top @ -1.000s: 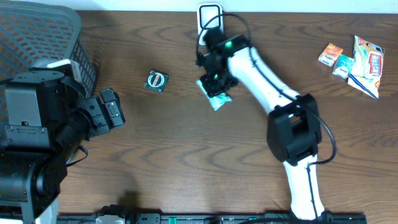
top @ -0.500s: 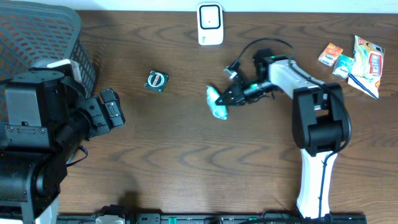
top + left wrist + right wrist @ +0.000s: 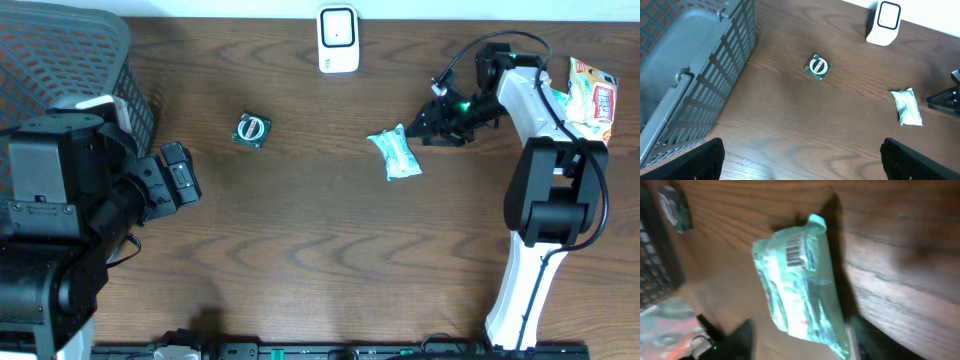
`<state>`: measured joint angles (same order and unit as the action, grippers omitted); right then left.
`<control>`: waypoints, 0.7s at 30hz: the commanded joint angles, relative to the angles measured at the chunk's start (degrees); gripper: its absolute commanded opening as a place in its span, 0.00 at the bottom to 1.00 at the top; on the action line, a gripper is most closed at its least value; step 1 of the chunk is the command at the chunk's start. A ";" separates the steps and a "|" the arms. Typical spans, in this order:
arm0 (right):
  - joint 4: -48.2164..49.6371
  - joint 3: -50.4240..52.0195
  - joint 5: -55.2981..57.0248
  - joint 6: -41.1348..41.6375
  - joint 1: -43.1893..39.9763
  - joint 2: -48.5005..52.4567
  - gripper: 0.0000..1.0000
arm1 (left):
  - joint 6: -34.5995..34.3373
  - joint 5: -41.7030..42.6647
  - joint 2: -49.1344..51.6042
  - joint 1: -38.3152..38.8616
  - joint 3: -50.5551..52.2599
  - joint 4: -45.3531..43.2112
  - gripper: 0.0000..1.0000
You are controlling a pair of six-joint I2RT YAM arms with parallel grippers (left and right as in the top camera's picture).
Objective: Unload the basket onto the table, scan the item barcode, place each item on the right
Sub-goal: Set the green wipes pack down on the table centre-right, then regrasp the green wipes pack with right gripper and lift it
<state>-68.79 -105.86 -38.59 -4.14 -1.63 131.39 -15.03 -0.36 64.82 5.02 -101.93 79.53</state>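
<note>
Just ahead of the right gripper [image 3: 420,125], whose fingers had sprung apart and now held nothing, the mint-green crinkled plastic packet [image 3: 395,156] lay freshly released on the brown wooden table [image 3: 300,220], well apart from the white box-shaped scanner [image 3: 338,38], so the scan seemed finished, with open wood around and no edge close.

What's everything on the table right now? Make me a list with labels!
green packet: lying on the wooden table, nothing holding it
barcode: on the packet, shows in the right wrist view
scanner: white, at the table's far edge
round tin: left of the packet
basket: grey, far left corner
snack packs: far right corner
right gripper: open, next to the packet
left gripper: open, holding nothing
</note>
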 commanded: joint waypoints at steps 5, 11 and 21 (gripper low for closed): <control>1.40 1.42 10.47 -1.25 3.39 -0.92 0.79 | 0.11 -0.33 -0.09 -0.13 -0.42 0.17 0.98; 5.25 6.91 10.32 -1.20 5.62 -0.92 0.38 | 0.11 -0.31 -0.09 -0.13 -0.42 0.17 0.98; 6.29 7.10 1.36 -6.86 9.53 -2.25 0.01 | 0.11 -0.31 -0.09 -0.13 -0.39 0.17 0.98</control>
<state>-62.48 -97.73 -32.14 -6.52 6.20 130.32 -15.03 -0.36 64.82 5.02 -101.93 79.53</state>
